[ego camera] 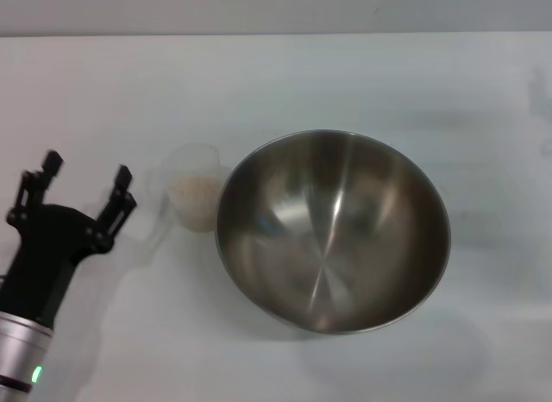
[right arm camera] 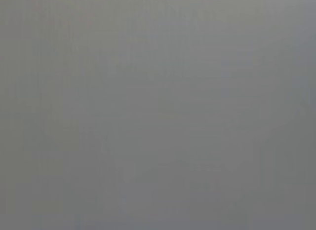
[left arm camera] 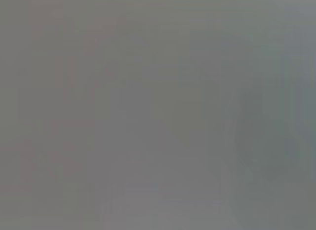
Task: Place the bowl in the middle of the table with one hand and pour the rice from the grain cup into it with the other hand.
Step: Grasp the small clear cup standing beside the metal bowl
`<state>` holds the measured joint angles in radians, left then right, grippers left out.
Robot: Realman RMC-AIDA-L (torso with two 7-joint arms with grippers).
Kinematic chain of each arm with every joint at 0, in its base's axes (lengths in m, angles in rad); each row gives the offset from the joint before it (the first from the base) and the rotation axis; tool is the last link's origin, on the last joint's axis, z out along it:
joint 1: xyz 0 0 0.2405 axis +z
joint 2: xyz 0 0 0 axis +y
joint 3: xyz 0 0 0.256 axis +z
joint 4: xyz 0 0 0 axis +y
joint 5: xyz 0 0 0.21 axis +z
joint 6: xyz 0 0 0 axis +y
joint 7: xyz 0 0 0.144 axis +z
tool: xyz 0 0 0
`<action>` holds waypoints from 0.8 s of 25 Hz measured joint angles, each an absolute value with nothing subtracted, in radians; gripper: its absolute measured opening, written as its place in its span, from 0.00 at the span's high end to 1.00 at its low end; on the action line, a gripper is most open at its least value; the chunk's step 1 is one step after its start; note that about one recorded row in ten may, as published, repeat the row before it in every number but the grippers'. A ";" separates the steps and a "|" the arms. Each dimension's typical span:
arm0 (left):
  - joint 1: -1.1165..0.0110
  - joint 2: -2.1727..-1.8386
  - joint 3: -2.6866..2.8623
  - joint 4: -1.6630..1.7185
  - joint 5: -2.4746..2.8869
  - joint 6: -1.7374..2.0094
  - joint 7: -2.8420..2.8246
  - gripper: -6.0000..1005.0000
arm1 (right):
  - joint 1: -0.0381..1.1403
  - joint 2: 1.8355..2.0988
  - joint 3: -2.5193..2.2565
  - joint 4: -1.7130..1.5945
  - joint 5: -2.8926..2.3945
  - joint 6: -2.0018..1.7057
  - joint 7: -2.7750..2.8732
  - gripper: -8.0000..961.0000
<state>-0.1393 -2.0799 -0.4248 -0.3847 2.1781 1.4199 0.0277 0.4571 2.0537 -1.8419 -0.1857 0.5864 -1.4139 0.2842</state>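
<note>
The bowl (ego camera: 332, 231) is sitting upright on the table (ego camera: 103, 83), around the middle and a bit toward the right and near edges. It is wide and shiny, and nothing is showing inside it but reflections.

The cup (ego camera: 195, 187) is standing upright just beside the bowl's left rim, either touching it or nearly so; cannot tell which. The cup is clear plastic, much smaller than the bowl. The rice (ego camera: 195, 193) is lying inside the cup as a pale mass, filling the lower part. No grains are showing in the bowl or on the table.

The left gripper (ego camera: 84, 179) is hovering over the table near the left edge, toward the near-left corner, left of the cup and a little apart from it. Its two black fingers (ego camera: 122, 185) are spread wide, pointing toward the far edge, pinching nothing. The silver wrist is entering from the near-left corner with a small green light glowing on it.

The right arm is not showing in the head view.

Both wrist views are giving only flat grey, with nothing recognisable. A faint darker smudge is sitting in the left wrist view, too vague to name.
</note>
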 joint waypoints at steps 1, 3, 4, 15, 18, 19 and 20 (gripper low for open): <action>-0.134 -2.080 -0.421 -0.399 2.178 1.396 0.044 0.14 | 0.461 2.052 -1.842 -0.186 0.586 -1.413 0.284 0.51; -0.128 -2.080 -0.416 -0.419 2.178 1.355 0.067 0.14 | 0.471 2.049 -1.842 -0.185 0.586 -1.411 0.281 0.51; -0.127 -2.080 -0.414 -0.426 2.177 1.337 0.074 0.14 | 0.473 2.048 -1.843 -0.185 0.585 -1.411 0.281 0.51; -0.168 -2.080 -0.422 -0.433 2.175 1.187 0.078 0.14 | 0.484 2.042 -1.849 -0.186 0.583 -1.418 0.281 0.51; -0.177 -2.080 -0.431 -0.428 2.175 1.175 0.078 0.14 | 0.479 2.042 -1.850 -0.186 0.583 -1.422 0.282 0.51; -0.179 -2.080 -0.433 -0.427 2.175 1.174 0.078 0.14 | 0.478 2.042 -1.850 -0.186 0.583 -1.423 0.284 0.51; -0.181 -2.080 -0.435 -0.426 2.175 1.173 0.078 0.14 | 0.477 2.042 -1.849 -0.186 0.583 -1.423 0.287 0.51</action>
